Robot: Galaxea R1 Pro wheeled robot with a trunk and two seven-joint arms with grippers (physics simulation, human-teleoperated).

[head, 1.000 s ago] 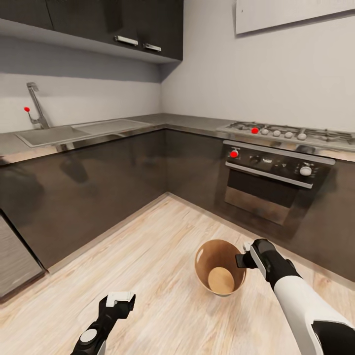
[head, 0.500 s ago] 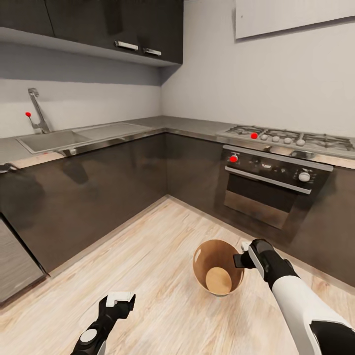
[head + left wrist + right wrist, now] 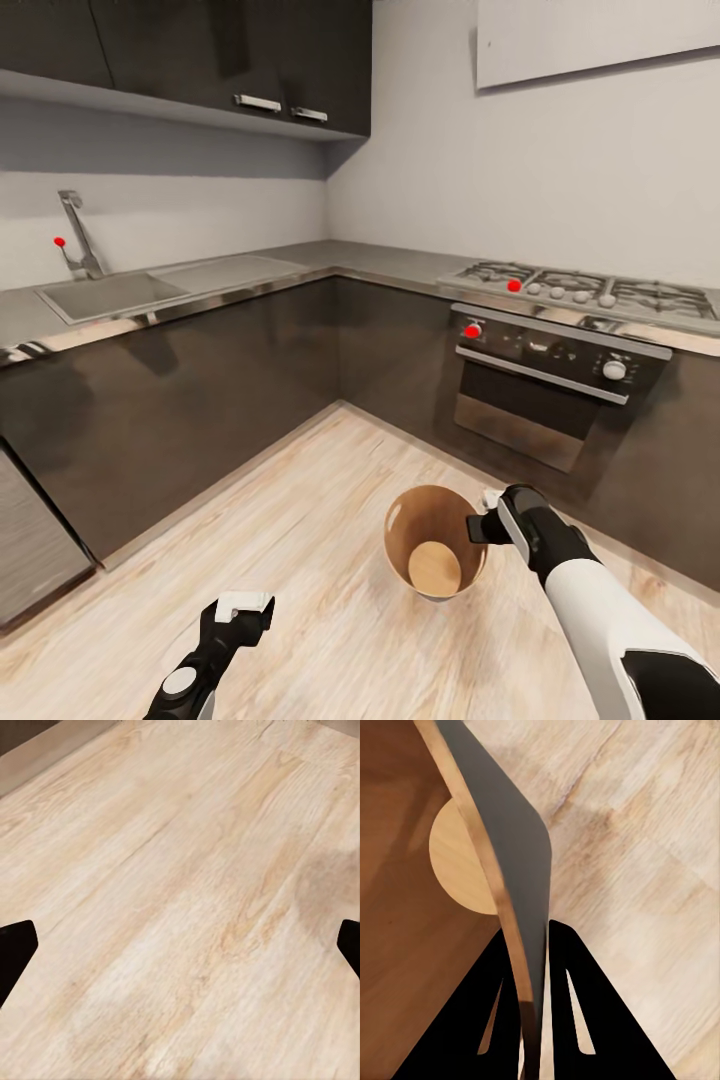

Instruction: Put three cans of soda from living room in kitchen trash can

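Right gripper (image 3: 534,1020): the two dark fingers (image 3: 577,1005) are clamped on the wall of the tash can (image 3: 420,892), one inside the rim and one outside, with the thin wall running straight up between them. In the head view the same right gripper (image 3: 487,522) sits at lower centre-right of the frame, pinching the can's right-hand rim (image 3: 476,510). The can hangs tilted, its mouth turned toward me, the pale base disc visible inside. I see no soda can within it.

Left gripper (image 3: 243,606), lower left of the head frame: the wrist picture shows its fingertips (image 3: 15,949) at the opposite edges, well apart, spread wide and holding nothing, with bare floor (image 3: 180,900) between them.

Surroundings: wood plank floor, dark cabinets (image 3: 180,400) across the left and centre, sink (image 3: 110,295) at upper left, oven (image 3: 545,395) and hob (image 3: 590,285) at right.

Assessment: the step in hand appears to be carrying or placing the can in the kitchen corner. A single-wall pinch gives poor control of tilt. I would keep wrist motion slow, bring the can level before lowering, set the base flat on open floor apart from the cabinets and oven door, and release only once it stands by itself.
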